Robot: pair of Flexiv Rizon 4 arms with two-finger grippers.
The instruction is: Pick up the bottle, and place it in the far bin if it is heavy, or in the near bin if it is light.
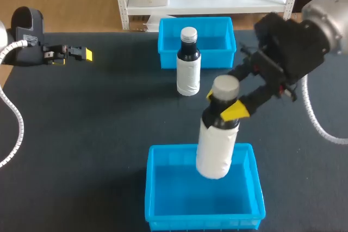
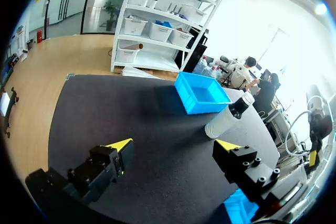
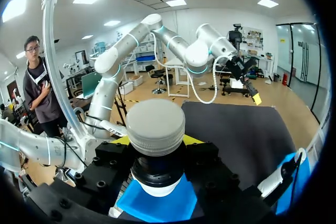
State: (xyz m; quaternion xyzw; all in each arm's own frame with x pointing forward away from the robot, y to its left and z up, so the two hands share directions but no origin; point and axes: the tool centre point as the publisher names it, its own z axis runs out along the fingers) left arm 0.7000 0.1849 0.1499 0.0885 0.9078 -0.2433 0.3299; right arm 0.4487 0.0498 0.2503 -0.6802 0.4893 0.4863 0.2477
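Observation:
My right gripper [image 1: 223, 104] is shut on the neck of a bottle [image 1: 217, 148] with a white label and a grey cap. The bottle hangs tilted, its base just above the near blue bin [image 1: 157, 210]. In the right wrist view the cap [image 3: 156, 126] fills the space between my fingers, with the near bin [image 3: 157, 206] below. A second bottle [image 1: 188, 66], dark with a white label, stands upright in front of the far blue bin [image 1: 223, 52]. My left gripper [image 1: 82, 54] stays open at the far left of the table, holding nothing; its own view shows the gripper [image 2: 175, 145], the far bin [image 2: 202, 94] and the standing bottle [image 2: 227, 120].
The dark mat [image 1: 109, 123] lies bare between the standing bottle and the near bin and on the left. The standing bottle is well behind the held one. Behind the far bin is the table's back edge.

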